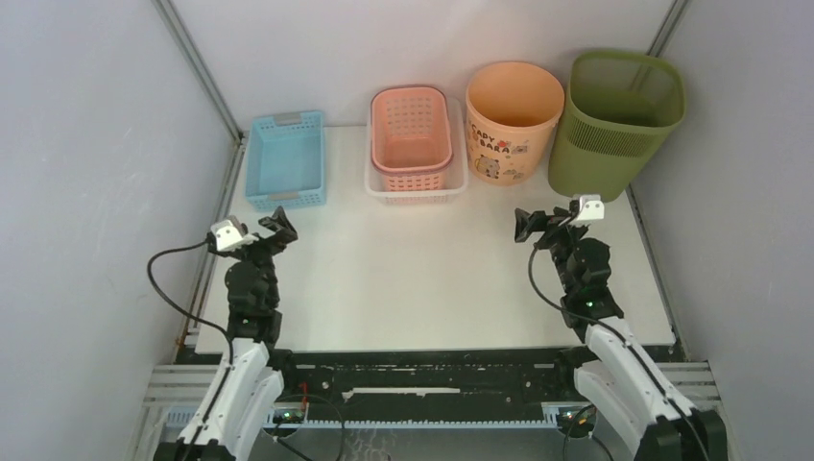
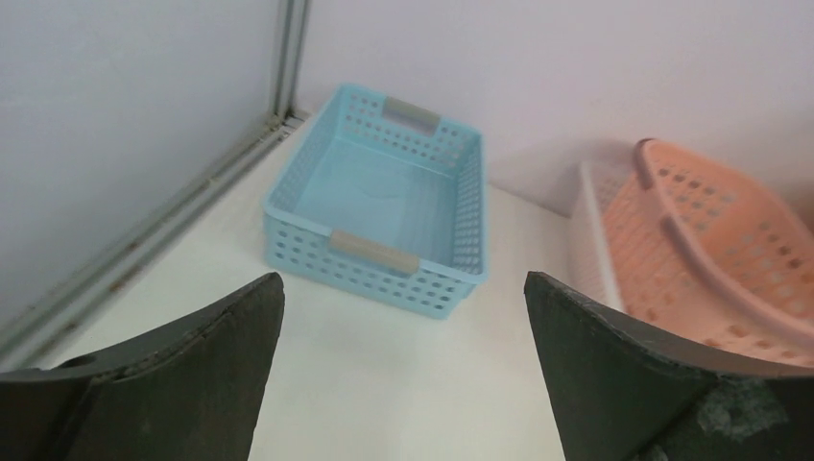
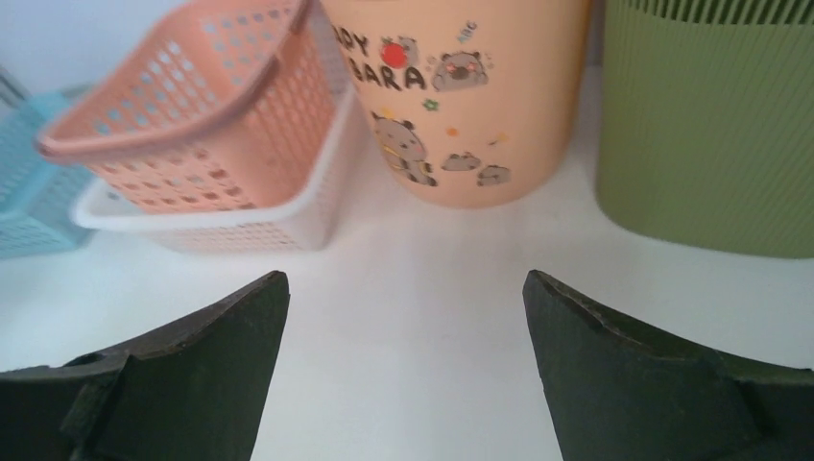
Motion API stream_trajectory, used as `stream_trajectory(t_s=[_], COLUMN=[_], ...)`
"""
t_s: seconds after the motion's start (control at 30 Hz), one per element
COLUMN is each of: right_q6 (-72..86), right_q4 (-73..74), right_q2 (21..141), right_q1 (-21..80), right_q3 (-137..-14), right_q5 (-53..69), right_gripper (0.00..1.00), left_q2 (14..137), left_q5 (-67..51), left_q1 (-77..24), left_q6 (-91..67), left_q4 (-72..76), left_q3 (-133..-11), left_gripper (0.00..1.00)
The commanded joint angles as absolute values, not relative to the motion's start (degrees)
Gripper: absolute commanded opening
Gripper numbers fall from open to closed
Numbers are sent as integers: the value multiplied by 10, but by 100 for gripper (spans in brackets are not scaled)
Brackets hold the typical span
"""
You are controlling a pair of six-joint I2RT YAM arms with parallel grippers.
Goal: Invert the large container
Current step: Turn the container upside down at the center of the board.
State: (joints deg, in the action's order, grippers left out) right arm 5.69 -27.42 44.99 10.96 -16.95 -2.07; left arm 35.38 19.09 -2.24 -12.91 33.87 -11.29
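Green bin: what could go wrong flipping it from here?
1. The bin stands upright close beside the bucket; tipping it leftward would likely knock the bucket over.
2. It sits by the right wall, so there is little room to swing it that way.
3. It looks wider than the open right gripper, so only a rim pinch seems possible, which may slip mid-turn.

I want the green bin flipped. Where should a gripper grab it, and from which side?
Probably the near rim of the green bin, one finger inside, one outside: it stands upright, mouth up, too wide to span. Come from the front with the open right gripper; the peach bucket crowds its left.
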Motion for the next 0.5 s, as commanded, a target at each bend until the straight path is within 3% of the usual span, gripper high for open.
stream_trajectory(t_s=[0.0,0.07,0.27,0.4,0.47], right_q6=[205,212,293,281,273], right_q4=[-6,51,17,50,75], right_q2=[388,387,396,438,449], right_q1=[115,101,40,41,56], right_q3=[-286,-328,-290,-297,-299], right_q5=[-6,92,316,344,310], right_gripper=[100,100,100,99,94], left_q2=[330,336,392,498,557], left_q5=[181,106,-107,-209,-283], left_q1=[-35,-36,-45,-45,-45], left_q6=[-293,-313,-382,-469,-515], left_q4=[136,114,214,163,226], left_q3=[-232,-273,-287,-348,-345], left_gripper=[100,100,100,100,100])
